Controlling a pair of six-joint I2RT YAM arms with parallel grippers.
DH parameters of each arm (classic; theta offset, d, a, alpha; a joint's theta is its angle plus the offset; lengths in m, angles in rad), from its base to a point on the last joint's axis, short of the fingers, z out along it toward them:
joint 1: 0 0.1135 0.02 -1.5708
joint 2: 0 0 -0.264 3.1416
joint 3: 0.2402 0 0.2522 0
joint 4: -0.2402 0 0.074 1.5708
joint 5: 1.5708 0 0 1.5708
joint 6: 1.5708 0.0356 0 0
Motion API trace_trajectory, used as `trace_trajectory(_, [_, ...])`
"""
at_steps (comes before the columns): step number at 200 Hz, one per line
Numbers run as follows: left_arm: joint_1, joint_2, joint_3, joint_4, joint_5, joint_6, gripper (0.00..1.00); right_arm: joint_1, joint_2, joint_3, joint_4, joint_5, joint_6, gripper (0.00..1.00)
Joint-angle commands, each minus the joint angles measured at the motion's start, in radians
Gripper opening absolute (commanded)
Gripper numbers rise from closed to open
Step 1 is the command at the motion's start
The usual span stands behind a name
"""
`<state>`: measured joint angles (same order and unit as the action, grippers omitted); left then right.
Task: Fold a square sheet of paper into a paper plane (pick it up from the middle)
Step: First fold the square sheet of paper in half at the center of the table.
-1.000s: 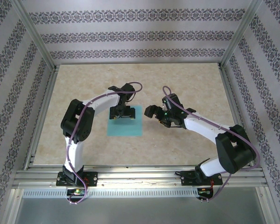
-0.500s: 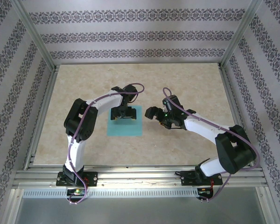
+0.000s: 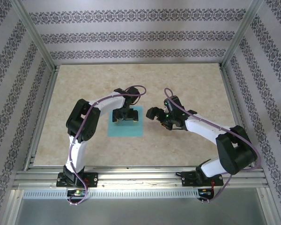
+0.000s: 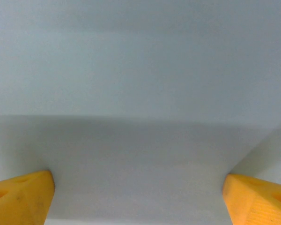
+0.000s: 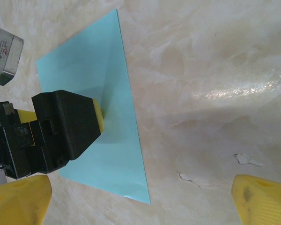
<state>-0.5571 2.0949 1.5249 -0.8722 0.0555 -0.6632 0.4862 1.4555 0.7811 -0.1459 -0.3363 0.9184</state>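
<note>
Sheet status: the square sheet of paper point(image 3: 129, 129) lies flat and unfolded on the desk point(image 3: 192, 84), roughly centre, between the two arms. The left claw point(image 3: 124, 117) covers part of its far half, so you can't check that patch from the top camera.

Left claw: jaws wide apart, pointing down over the sheet's far half. On the left wrist camera the paper spans the frame, washed out to pale grey-blue, its edges outside the shot. Two orange fingertips point(image 4: 19, 197) poke in at the bottom corners, both cut off. A shadow band runs across the lower half. Can't tell if the tips touch the paper or sit just above it.

Right claw point(image 3: 156, 117): jaws also wide apart, empty, just right of the sheet over bare desk. Its wrist camera gives you one full sheet edge with the corners at its ends. The rest of the sheet is partly hidden behind the left claw's black finger housing point(image 5: 65, 126), with one yellow pad point(image 5: 97, 117) showing against the paper. Its own tips are clipped at both bottom corners. The grey box point(image 5: 4, 56) at top left is cut by the frame edge, so you can't identify it. There's a small pale smear point(image 5: 246, 160) on the desk, unclear what.
</note>
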Motion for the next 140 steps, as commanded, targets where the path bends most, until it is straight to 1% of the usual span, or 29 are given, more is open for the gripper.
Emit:
trace_trajectory(1, [-0.013, 0.061, -0.070, 0.029, -0.017, -0.022, 0.93, -0.009, -0.014, -0.009, -0.006, 0.014, 0.015, 0.98])
trace_trajectory(18, [-0.013, 0.062, -0.083, 0.035, -0.016, -0.019, 0.91, -0.009, -0.014, -0.008, -0.007, 0.013, 0.016, 0.98])
trace_trajectory(26, [-0.013, 0.062, -0.086, 0.038, -0.012, -0.014, 0.89, -0.009, -0.014, -0.005, -0.008, 0.011, 0.014, 0.98])
trace_trajectory(34, [-0.014, 0.065, -0.086, 0.041, -0.007, -0.008, 0.88, -0.009, -0.012, -0.003, -0.012, 0.010, 0.013, 0.98])
trace_trajectory(109, [-0.013, 0.055, -0.068, 0.057, 0.024, 0.018, 0.87, -0.012, 0.005, 0.021, -0.024, -0.013, 0.003, 0.98])
trace_trajectory(125, [-0.013, 0.031, -0.080, 0.091, 0.039, 0.032, 0.84, -0.012, 0.001, 0.023, -0.022, -0.019, 0.002, 0.98])
trace_trajectory(140, [-0.013, 0.014, -0.083, 0.109, 0.041, 0.032, 0.78, -0.012, -0.006, 0.023, -0.021, -0.019, -0.006, 0.98])
